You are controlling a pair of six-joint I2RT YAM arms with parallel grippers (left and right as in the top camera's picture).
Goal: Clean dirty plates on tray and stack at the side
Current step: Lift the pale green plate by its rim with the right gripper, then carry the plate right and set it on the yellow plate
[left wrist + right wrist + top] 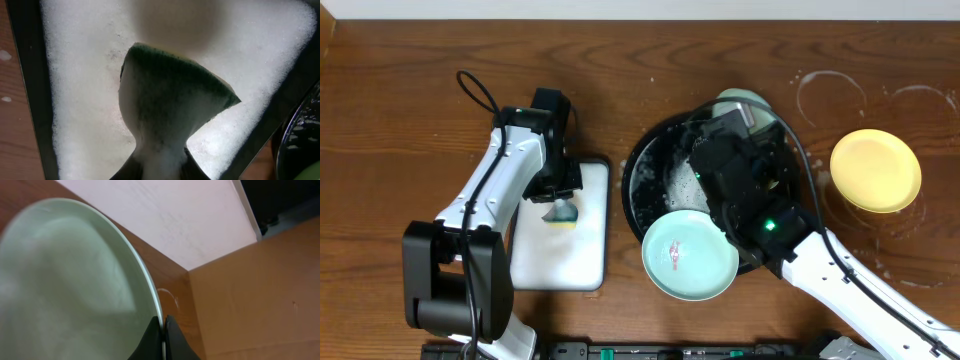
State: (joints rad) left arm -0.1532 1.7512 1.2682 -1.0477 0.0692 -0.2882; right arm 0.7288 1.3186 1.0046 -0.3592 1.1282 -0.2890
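left gripper [159, 165] is pinched tight on the green sponge [172, 95], holding it over the foamy white tray [560, 262]. right gripper [163, 337] is clamped on the rim of a mint plate [70, 280] (tilted, at the far side of the black tray [638, 180]). second mint plate [690, 255], red smear showing, sits at the tray's near edge. yellow plate [876, 170] lies on the table [400, 100] to the right, apart from the tray.
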